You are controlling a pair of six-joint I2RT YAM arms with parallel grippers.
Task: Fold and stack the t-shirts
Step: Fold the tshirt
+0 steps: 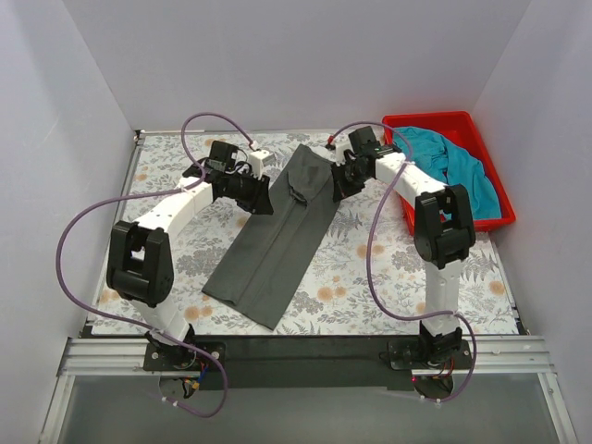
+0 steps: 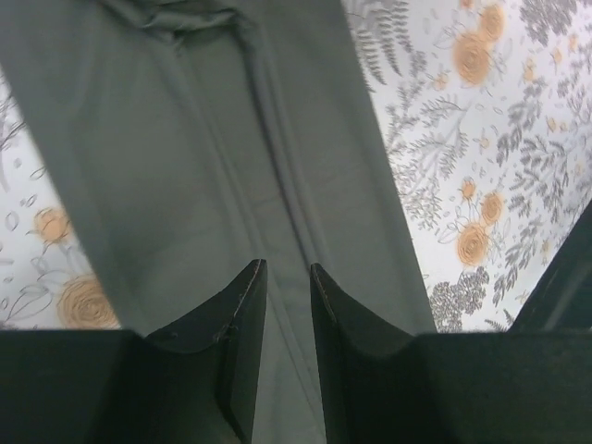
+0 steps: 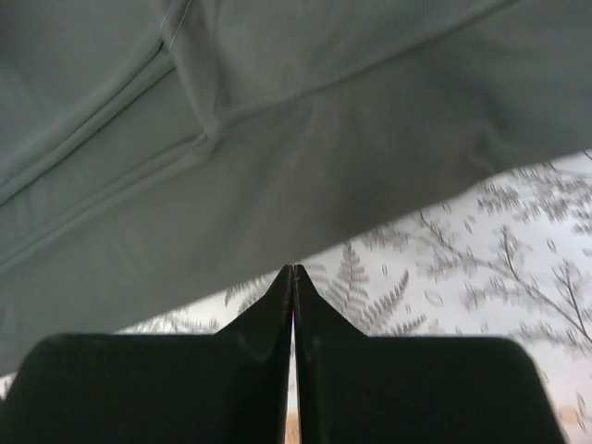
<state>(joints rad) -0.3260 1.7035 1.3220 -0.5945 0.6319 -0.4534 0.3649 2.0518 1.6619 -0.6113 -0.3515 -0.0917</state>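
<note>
The dark charcoal grey t-shirt point(image 1: 277, 236) lies folded into a long narrow strip, running diagonally from the far middle of the table toward the near left. My left gripper point(image 1: 265, 197) hovers at the strip's upper left edge. In the left wrist view its jaws point(image 2: 285, 266) stand slightly apart over the grey cloth point(image 2: 231, 139), with nothing between them. My right gripper point(image 1: 338, 180) sits at the strip's upper right edge. Its fingertips point(image 3: 293, 268) are pressed together just short of the cloth's hem point(image 3: 277, 139). The teal-blue t-shirt point(image 1: 458, 162) lies crumpled in the bin.
A red plastic bin point(image 1: 430, 118) stands at the far right corner. The floral tablecloth point(image 1: 370, 277) covers the table. White walls close in on three sides. Purple cables loop from both arms.
</note>
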